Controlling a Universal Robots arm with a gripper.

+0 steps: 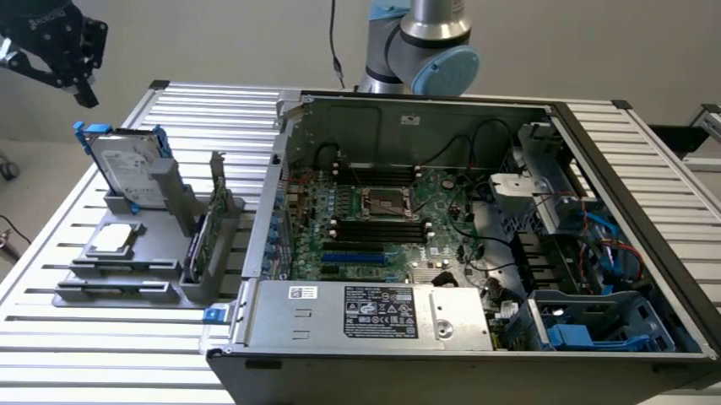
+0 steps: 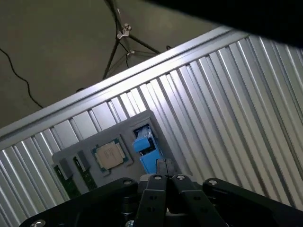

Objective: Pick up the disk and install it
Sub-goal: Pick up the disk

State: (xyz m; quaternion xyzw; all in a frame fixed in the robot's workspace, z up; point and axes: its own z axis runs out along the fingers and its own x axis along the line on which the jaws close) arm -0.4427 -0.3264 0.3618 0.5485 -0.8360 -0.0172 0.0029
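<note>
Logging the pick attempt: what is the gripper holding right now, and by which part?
Nothing. The gripper has its jaws shut and empty, clear of the disk, which stands upright in the grey rack.

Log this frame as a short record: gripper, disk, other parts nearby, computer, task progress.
gripper: black gripper, shut and holding nothing, in the air toward the exterior view's left of the disk, apart from it
disk: silver-grey rectangular metal hard drive with white label and blue side rails, standing upright in a grey plastic holder
nearby: smaller flat silver processor chip lying flat on the same holder
computer: open grey metal computer case, motherboard exposed
progress: disk not yet picked up
</note>
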